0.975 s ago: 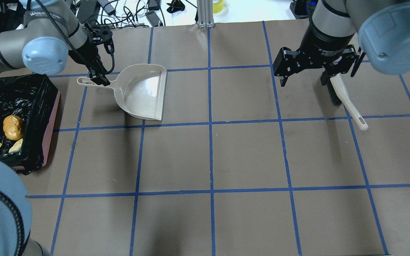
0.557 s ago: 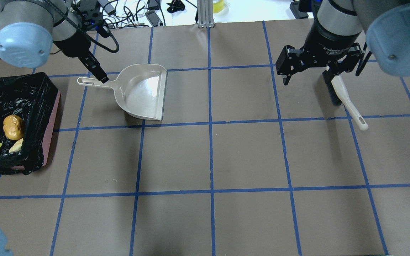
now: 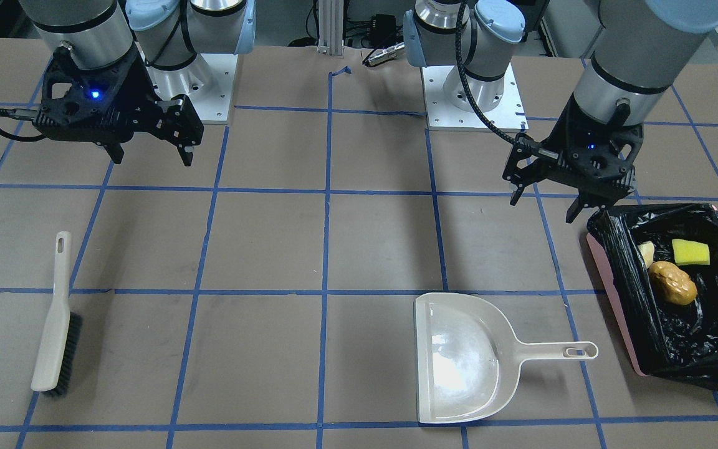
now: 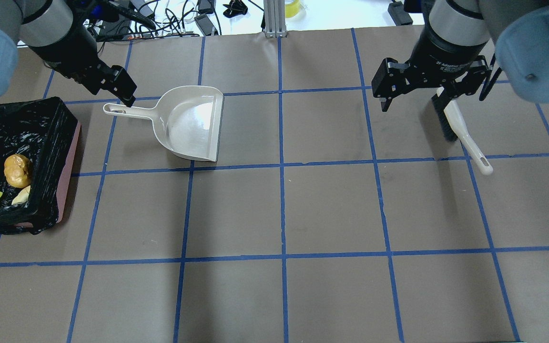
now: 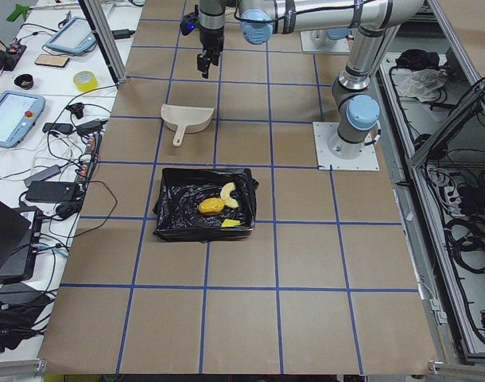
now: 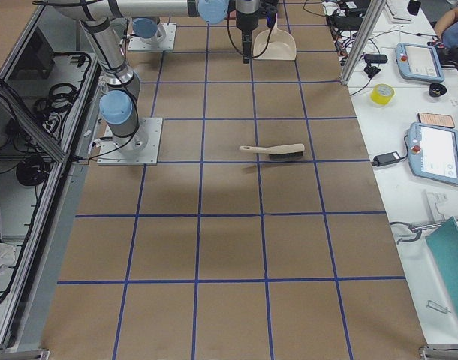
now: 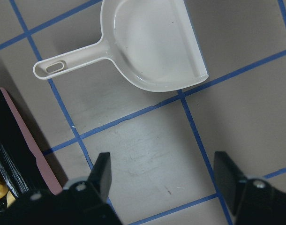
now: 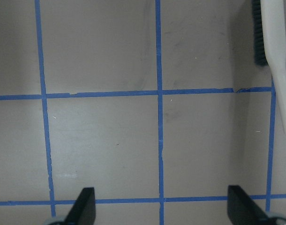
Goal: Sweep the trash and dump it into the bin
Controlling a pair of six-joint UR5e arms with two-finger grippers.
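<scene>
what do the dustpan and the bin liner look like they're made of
The dustpan: likely hard beige plastic, smooth and glossy; light glares off its pan. The bin liner: looks like thin black plastic film, shiny, with crinkles and folds catching highlights.

croissant piece (image 4: 21, 196) half hidden by bin (image 4: 70, 159) wall

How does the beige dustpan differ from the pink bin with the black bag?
The beige plastic dustpan is empty; the pink rectangular bin lined with black plastic holds the trash. The dustpan is shallow with a long handle; the bin is deeper and handleless. Both sit flat on the brown table.
</scene>
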